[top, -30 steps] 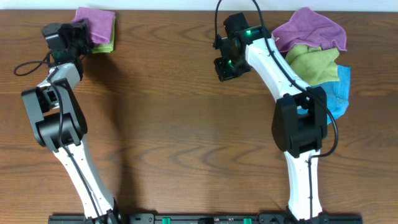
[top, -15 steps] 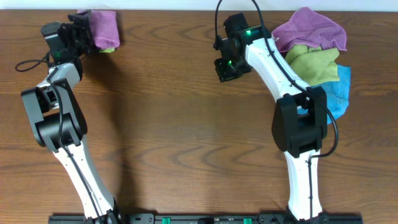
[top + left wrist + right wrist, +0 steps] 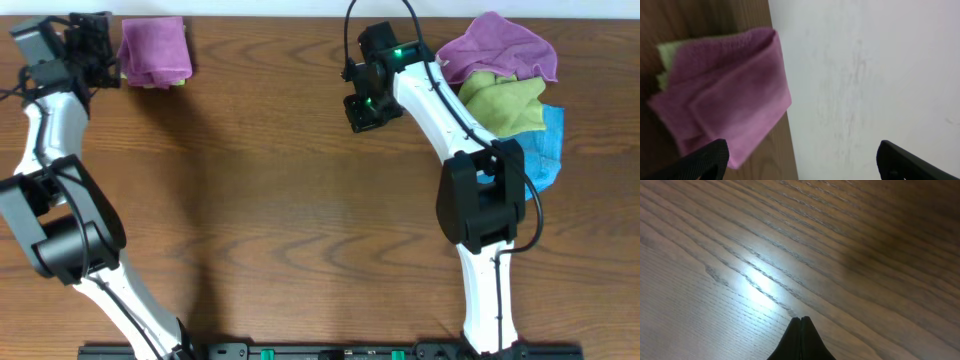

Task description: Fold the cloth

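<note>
The cloth [image 3: 154, 52] is being judged fully folded. Just beside it, the left claw [image 3: 98, 50] is being seen wide open; the right claw [image 3: 800, 326], well apart, shut. Both empty.

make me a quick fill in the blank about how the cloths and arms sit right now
1. The folded pink cloth lies on top of a ____ cloth.
2. The left fingers are ____, with nothing between them.
3. The right fingers are ____ above the bare table.
4. At the far right, a ____ cloth tops the olive cloth and the blue cloth.

Missing words: green; open; shut; purple
</note>
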You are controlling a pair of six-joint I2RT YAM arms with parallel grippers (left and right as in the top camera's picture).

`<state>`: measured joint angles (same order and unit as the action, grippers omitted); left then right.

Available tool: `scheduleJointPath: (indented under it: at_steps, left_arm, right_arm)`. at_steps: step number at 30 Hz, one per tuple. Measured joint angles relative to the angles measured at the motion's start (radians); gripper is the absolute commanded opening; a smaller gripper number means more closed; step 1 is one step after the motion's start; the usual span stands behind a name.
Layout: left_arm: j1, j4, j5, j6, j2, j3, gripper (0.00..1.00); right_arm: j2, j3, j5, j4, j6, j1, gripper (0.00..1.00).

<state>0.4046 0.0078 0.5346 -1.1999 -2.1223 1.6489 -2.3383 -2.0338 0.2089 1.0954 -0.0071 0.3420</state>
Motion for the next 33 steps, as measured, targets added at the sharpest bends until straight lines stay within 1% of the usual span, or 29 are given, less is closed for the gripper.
scheduleJointPath:
  at_steps: [4,6,7,8,9,10,12,14,15,16,17,18,19,20,23,26,29,31,32,33]
  left_arm:
    - [0.027,-0.078,0.041,0.05,0.024,0.0,0.96]
    - [0.028,-0.117,0.058,0.107,0.042,0.0,0.95]
    - [0.024,-0.154,0.064,0.166,0.064,-0.001,0.95]
    - [0.019,-0.193,0.062,0.227,0.094,-0.002,0.96]
    - [0.011,-0.233,0.055,0.295,0.132,-0.002,0.95]
    - [0.001,-0.274,0.048,0.367,0.177,-0.003,0.95]
    - [-0.023,-0.357,0.023,0.506,0.27,-0.003,0.95]
    - [-0.05,-0.451,-0.011,0.629,0.35,-0.003,0.95]
    - [-0.069,-0.504,-0.033,0.695,0.396,-0.002,0.95]
    - [-0.085,-0.54,-0.047,0.74,0.429,-0.002,0.95]
    - [-0.104,-0.583,-0.064,0.787,0.464,-0.002,0.95]
    - [-0.123,-0.62,-0.074,0.824,0.498,-0.002,0.95]
    - [-0.14,-0.657,-0.082,0.856,0.53,-0.002,0.95]
    - [-0.15,-0.682,-0.088,0.872,0.547,-0.002,0.95]
    - [-0.198,-0.782,-0.105,0.94,0.643,-0.002,0.95]
    - [-0.266,-0.871,-0.153,0.973,0.756,-0.002,0.95]
    - [-0.344,-0.954,-0.227,0.99,0.876,-0.002,0.96]
    - [-0.436,-1.011,-0.298,0.991,1.006,-0.013,0.95]
    - [-0.462,-1.019,-0.312,0.991,1.046,-0.021,0.95]
    - [-0.495,-1.023,-0.337,0.988,1.093,-0.046,0.96]
  right_arm:
    - [0.0,0.0,0.0,-0.008,-0.001,0.014,0.01]
    - [0.0,0.0,0.0,-0.007,-0.001,0.023,0.01]
    - [0.0,0.0,0.0,-0.005,-0.001,0.024,0.01]
    - [0.003,-0.001,0.0,0.001,-0.002,0.027,0.06]
    - [0.011,-0.002,-0.001,0.005,-0.006,0.027,0.13]
    - [0.023,-0.005,-0.005,0.006,-0.01,0.027,0.24]
    - [0.066,-0.018,-0.035,0.01,-0.009,0.027,0.43]
    - [0.139,-0.029,-0.082,0.02,-0.021,0.027,0.56]
    - [0.192,-0.034,-0.108,0.028,-0.027,0.027,0.6]
    - [0.238,-0.039,-0.131,0.038,-0.028,0.027,0.66]
    - [0.299,-0.047,-0.164,0.058,-0.035,0.027,0.74]
    - [0.358,-0.053,-0.192,0.078,-0.036,0.027,0.85]
    - [0.412,-0.061,-0.217,0.101,-0.037,0.027,0.89]
    - [0.451,-0.066,-0.236,0.123,-0.035,0.027,0.98]
    - [0.589,-0.077,-0.283,0.209,-0.045,0.027,0.99]
    - [0.682,-0.076,-0.304,0.274,-0.045,0.027,0.99]
    - [0.77,-0.072,-0.317,0.301,-0.045,0.027,0.99]
    - [0.892,-0.033,-0.321,0.323,-0.044,0.028,0.99]
    - [0.929,-0.021,-0.325,0.327,-0.043,0.029,0.99]
    - [0.995,0.029,-0.328,0.304,-0.042,0.029,0.99]
